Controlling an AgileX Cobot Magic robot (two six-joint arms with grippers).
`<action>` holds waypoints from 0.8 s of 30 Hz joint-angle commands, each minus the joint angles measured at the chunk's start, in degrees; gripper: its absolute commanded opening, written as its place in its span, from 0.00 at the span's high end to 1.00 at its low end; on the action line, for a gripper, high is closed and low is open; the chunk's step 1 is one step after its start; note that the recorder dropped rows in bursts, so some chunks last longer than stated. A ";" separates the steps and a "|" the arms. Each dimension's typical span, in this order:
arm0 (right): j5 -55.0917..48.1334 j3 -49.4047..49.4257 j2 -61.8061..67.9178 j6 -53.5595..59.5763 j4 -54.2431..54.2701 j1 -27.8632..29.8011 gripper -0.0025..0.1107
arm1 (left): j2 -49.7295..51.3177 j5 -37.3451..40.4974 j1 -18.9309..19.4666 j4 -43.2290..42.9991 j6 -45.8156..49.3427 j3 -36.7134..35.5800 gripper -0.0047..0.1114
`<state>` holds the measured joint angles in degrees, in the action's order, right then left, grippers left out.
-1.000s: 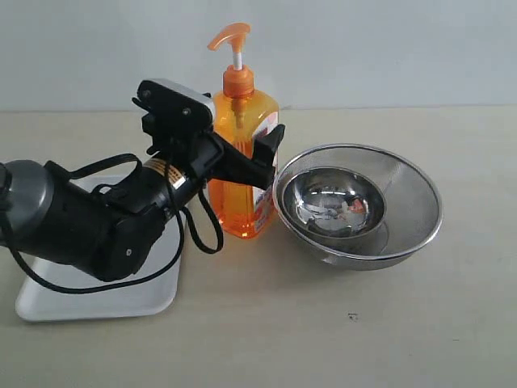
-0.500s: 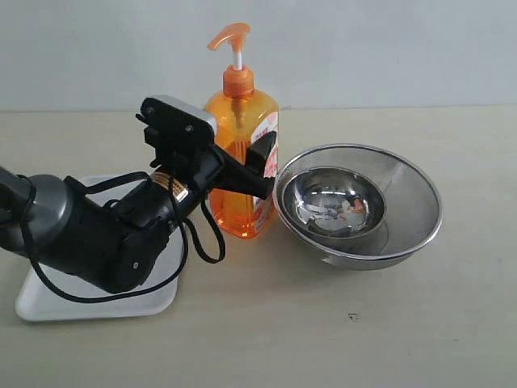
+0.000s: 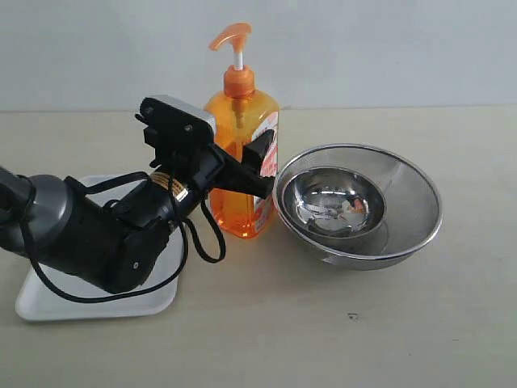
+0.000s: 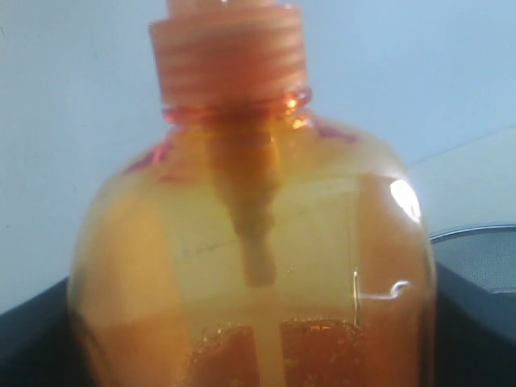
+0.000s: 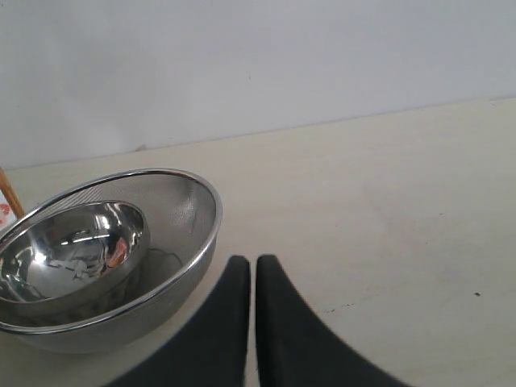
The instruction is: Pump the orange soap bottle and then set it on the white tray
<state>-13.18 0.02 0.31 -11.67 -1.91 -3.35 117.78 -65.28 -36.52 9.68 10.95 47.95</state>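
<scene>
The left gripper (image 3: 242, 158) is closing around the orange soap bottle (image 3: 235, 113), the right gripper (image 5: 251, 282) is pressed shut, over a beige tabletop (image 3: 363, 323), a pale wall (image 3: 388, 48) behind.

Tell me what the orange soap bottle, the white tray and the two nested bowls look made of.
Orange soap bottle: translucent glossy plastic; the dip tube shows through it. White tray: probably smooth plastic, not certain. Inner bowl: polished steel, going by its mirror reflections. Outer bowl: fine metal mesh with a shiny rim.
</scene>
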 commanded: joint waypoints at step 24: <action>0.46 -0.02 -0.31 0.06 -0.04 -0.13 0.98 | -5.11 -3.45 -9.13 30.43 0.80 -4.27 0.92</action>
<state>-13.18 0.02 0.31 -11.67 -1.91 -3.35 113.61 -66.48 -44.09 35.42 11.06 43.66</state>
